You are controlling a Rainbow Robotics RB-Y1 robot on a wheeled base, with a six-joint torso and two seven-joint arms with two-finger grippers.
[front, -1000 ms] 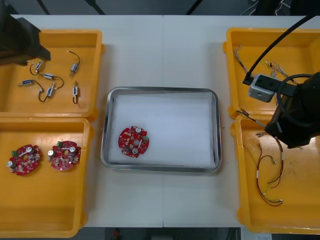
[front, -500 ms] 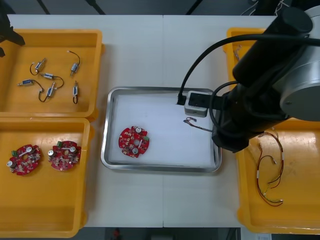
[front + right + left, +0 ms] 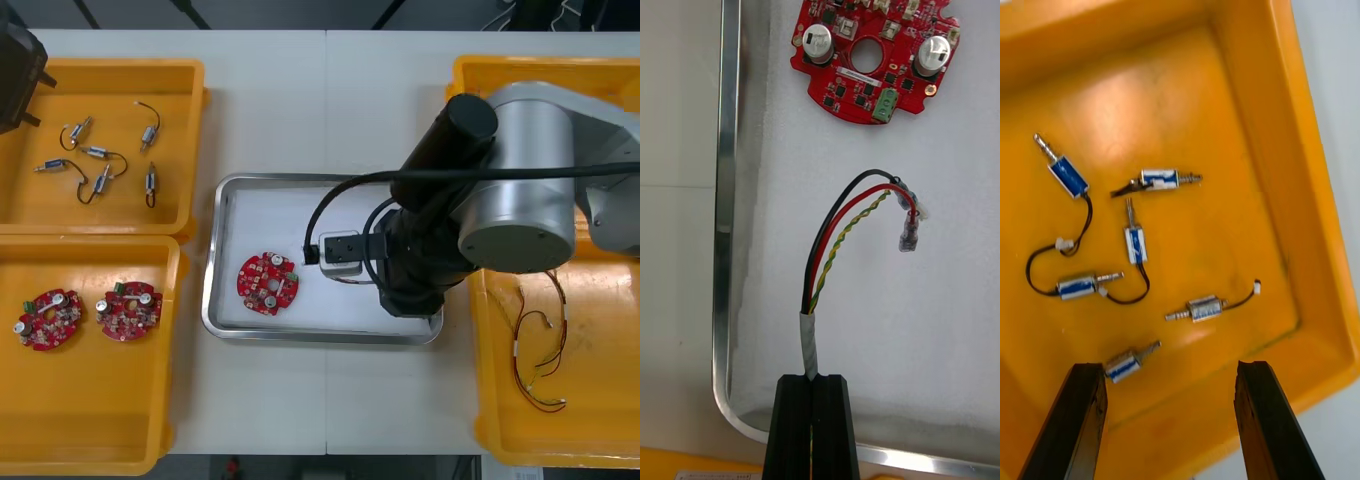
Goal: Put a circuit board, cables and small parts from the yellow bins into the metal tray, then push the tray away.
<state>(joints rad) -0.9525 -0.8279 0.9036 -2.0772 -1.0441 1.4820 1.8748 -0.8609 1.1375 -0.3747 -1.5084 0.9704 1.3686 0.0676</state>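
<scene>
My right gripper (image 3: 811, 381) is shut on the taped end of a cable bundle (image 3: 854, 225) of black, red and twisted yellow wires. The loose ends hang just over the white floor of the metal tray (image 3: 722, 225). A round red circuit board (image 3: 875, 57) lies in the tray just beyond the wire tips. In the front view my right arm (image 3: 480, 220) covers the right half of the tray (image 3: 222, 250), with the board (image 3: 268, 283) to its left. My left gripper (image 3: 1172, 420) is open above several small metal parts (image 3: 1135, 240) in the far left bin (image 3: 1315, 225).
Two more circuit boards (image 3: 128, 310) lie in the near left bin (image 3: 90, 420). Red and yellow cables (image 3: 540, 350) lie in the near right bin (image 3: 600, 420). My left arm (image 3: 15, 60) sits at the far left corner over the parts bin (image 3: 190, 130).
My right arm has swung from the right bins to the left over the tray, carrying the cable bundle toward the circuit board. My left arm has shifted slightly at the far left corner.
</scene>
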